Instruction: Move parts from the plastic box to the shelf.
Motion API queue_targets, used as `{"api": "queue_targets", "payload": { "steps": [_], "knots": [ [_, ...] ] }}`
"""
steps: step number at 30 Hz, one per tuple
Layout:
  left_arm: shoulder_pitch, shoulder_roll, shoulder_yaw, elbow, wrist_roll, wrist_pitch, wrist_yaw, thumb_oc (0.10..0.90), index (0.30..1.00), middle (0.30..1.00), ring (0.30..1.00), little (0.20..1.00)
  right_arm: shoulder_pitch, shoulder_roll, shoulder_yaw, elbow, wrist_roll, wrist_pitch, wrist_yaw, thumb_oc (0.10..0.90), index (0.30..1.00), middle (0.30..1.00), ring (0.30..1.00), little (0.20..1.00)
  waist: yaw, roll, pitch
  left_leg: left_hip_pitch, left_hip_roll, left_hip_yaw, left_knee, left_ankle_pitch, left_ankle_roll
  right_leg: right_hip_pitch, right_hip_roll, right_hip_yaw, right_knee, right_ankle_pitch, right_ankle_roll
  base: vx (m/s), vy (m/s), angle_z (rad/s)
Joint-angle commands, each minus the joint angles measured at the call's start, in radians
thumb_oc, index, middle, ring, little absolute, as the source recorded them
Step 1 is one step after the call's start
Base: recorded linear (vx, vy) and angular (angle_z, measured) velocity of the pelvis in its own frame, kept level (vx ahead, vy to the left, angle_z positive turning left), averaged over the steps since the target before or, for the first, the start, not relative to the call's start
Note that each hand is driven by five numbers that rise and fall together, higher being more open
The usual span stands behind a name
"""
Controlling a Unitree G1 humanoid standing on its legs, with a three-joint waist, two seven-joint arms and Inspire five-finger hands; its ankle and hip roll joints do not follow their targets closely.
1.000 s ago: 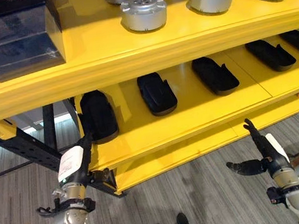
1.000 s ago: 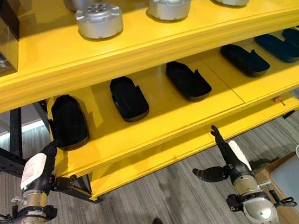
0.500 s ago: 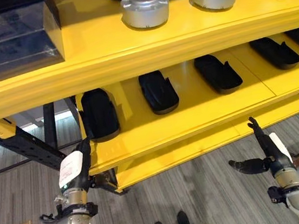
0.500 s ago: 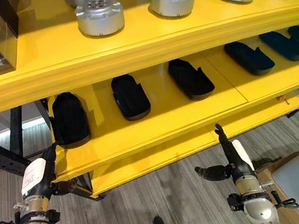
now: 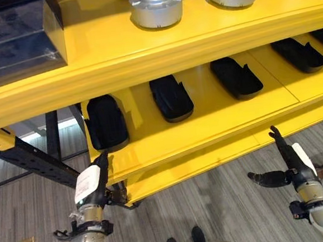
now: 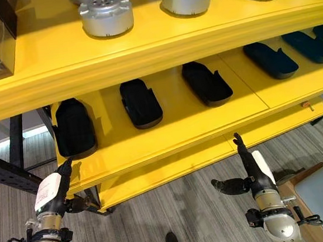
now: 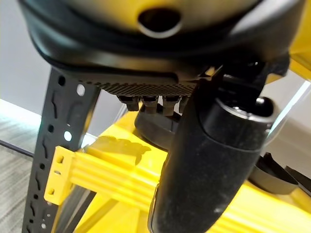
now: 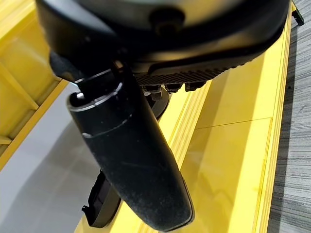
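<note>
I see my left hand (image 5: 91, 186) and right hand (image 5: 290, 161) near the yellow shelf (image 5: 209, 124), fingers straight, both empty; black parts (image 5: 171, 98) lie on it.

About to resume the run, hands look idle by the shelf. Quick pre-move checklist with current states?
1. Left hand empty: ok, fingers straight, nothing held, just off the middle shelf's front edge.
2. Right hand empty: ok, fingers straight and thumb out, holding nothing, in front of the lower shelf's edge.
3. Black parts seated on the middle shelf: ok, lying flat in a row, apart from each other.
4. Silver round parts on the top shelf: ok, upright, back from the edge.
5. Free slot for the next part: cannot tell.
6. Plastic box within reach: cannot tell.
</note>
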Motion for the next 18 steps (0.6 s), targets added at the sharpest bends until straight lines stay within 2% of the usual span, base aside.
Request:
{"api": "queue_targets", "payload": {
  "steps": [1, 9, 18],
  "knots": [
    [-0.110, 0.064, 0.032, -0.013, 0.054, -0.059, 0.052, 0.900, 1.000, 1.000, 1.000, 1.000, -0.054, -0.044, -0.052, -0.091, -0.015, -0.099, -0.060, 0.900, 1.000, 1.000, 1.000, 1.000, 0.000, -0.040, -0.039, 0.023, -0.005, -0.036, 0.007, -0.050, -0.006, 0.013, -0.076, -0.041, 0.048, -0.069, 0.068, 0.00, 0.000, 0.00],
    [-0.113, 0.061, 0.003, 0.000, 0.064, -0.056, 0.043, 0.900, 1.000, 1.000, 1.000, 1.000, -0.046, -0.046, -0.053, -0.090, -0.019, -0.099, -0.074, 0.900, 1.000, 1.000, 1.000, 1.000, -0.003, -0.038, -0.037, 0.021, -0.005, -0.034, 0.009, -0.051, -0.006, 0.012, -0.077, -0.040, 0.050, -0.069, 0.068, 0.00, 0.000, 0.00],
    [-0.142, 0.056, -0.004, 0.081, 0.103, -0.015, 0.054, 0.900, 1.000, 1.000, 1.000, 1.000, -0.057, -0.045, -0.052, -0.088, -0.024, -0.097, -0.089, 0.900, 1.000, 1.000, 1.000, 1.000, -0.006, -0.037, -0.030, 0.017, -0.005, -0.032, 0.014, -0.052, -0.005, 0.004, -0.076, -0.038, 0.054, -0.069, 0.068, 0.01, 0.001, 0.00]
  ]
}}
